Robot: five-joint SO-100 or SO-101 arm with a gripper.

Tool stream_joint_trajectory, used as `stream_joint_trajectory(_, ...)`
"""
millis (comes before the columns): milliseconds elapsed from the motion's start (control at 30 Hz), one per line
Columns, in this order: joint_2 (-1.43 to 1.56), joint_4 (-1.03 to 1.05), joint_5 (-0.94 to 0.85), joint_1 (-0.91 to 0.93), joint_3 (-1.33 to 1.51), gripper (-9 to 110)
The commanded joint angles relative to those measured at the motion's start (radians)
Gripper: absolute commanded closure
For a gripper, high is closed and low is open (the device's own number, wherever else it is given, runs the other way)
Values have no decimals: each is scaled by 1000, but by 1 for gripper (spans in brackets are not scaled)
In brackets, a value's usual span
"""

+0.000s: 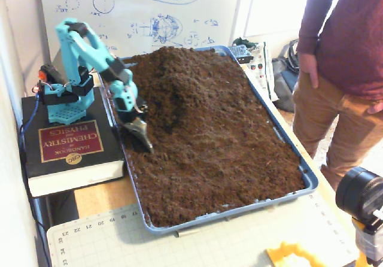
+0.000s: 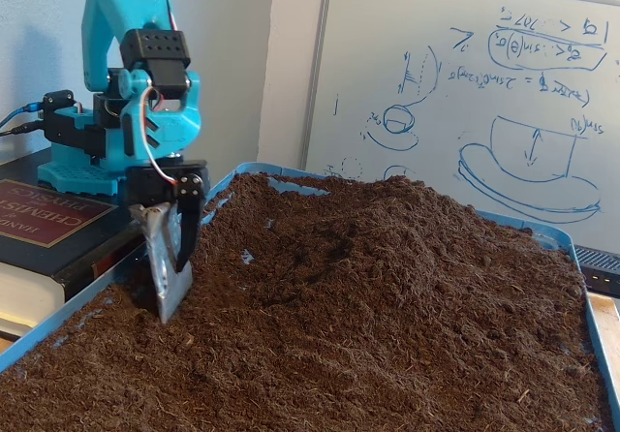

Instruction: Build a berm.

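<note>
A blue tray (image 1: 239,210) holds a bed of dark-brown soil. The berm (image 1: 179,69) is a raised mound of that soil at the tray's far end; in the low fixed view, the berm (image 2: 387,229) rises across the middle. My gripper (image 1: 143,138) carries a metal blade and stands over the soil near the tray's left side, in front of the mound. In the low fixed view, the gripper (image 2: 172,277) points down with the blade tip touching the soil. Its black finger lies against the blade, so it is shut, with nothing else held.
The arm's base (image 1: 60,93) is mounted on a thick black book (image 1: 69,144) left of the tray. A person (image 1: 341,69) stands at the right. A whiteboard (image 1: 149,9) is behind, a cutting mat (image 1: 197,243) in front, and a camera lens (image 1: 359,195) at the lower right.
</note>
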Motion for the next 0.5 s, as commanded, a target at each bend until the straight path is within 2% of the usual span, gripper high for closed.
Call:
stream_joint_trajectory(0, -57, -9, 3, -67, -172, 101)
stream_joint_trajectory(233, -281, -6, 169, -132, -454, 101)
stream_joint_trajectory(467, -403, -3, 238, -138, -612, 101)
